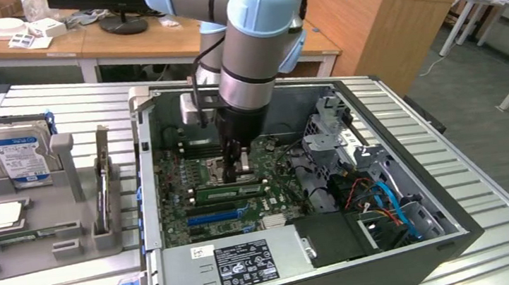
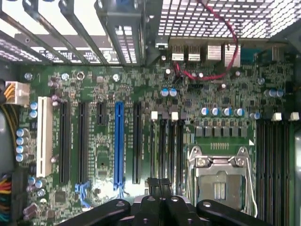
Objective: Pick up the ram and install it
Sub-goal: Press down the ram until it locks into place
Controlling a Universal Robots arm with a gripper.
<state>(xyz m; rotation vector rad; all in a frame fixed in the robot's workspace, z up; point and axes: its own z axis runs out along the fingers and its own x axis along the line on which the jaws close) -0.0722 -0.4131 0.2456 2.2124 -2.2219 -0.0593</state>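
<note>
Hovering shut and empty, claw (image 1: 235,175) sits low inside the open PC case (image 1: 435,237), just above the ram (image 1: 231,191) lying on the motherboard (image 2: 141,94). Ram judged light, stiff, fragile; grip its long edges.

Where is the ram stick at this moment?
In the exterior view, the ram lies inside the open computer case, on the motherboard just below the gripper, between the processor socket and the blue slot.
</note>
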